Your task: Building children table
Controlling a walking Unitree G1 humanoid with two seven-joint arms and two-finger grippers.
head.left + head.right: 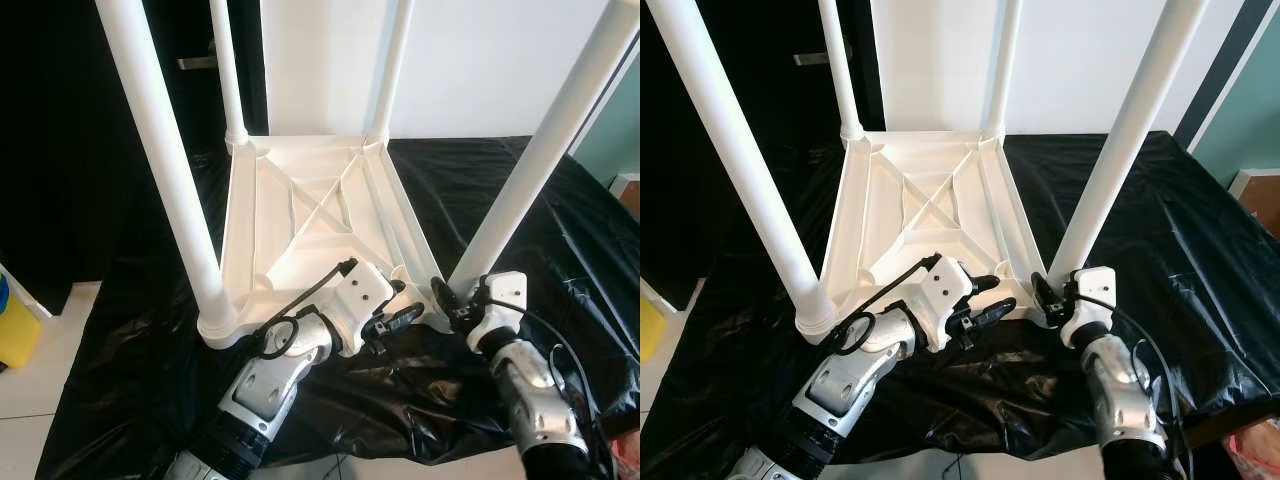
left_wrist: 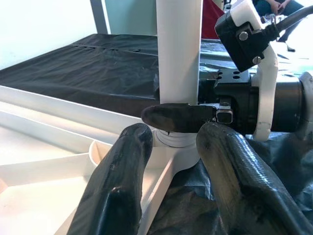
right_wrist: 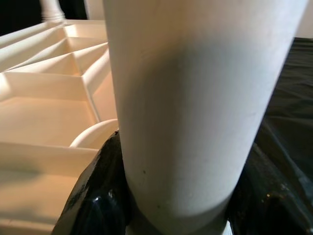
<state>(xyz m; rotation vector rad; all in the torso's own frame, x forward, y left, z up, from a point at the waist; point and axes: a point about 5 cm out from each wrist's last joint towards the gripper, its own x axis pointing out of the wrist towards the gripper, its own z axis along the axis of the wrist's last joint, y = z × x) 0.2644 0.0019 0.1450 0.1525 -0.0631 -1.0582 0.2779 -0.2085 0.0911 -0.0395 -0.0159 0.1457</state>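
Observation:
A white children's table [image 1: 310, 210] lies upside down on a black sheet, its four legs pointing up. My right gripper [image 1: 447, 297] is shut on the base of the near-right leg [image 1: 545, 150], where it meets the corner socket; black fingers [image 3: 93, 196] press both sides of the leg [image 3: 195, 98]. My left gripper [image 1: 405, 305] is open just left of that corner, over the table's near rim. In the left wrist view its fingers [image 2: 117, 186] point at the leg [image 2: 178, 49], with a right finger [image 2: 178, 116] lying across the leg's base.
The black sheet [image 1: 500, 190] covers the work table under the children's table. A yellow object [image 1: 15, 325] sits on pale tiles [image 1: 30, 400] at the left edge. A white wall stands behind, and a dark doorway is at the back left.

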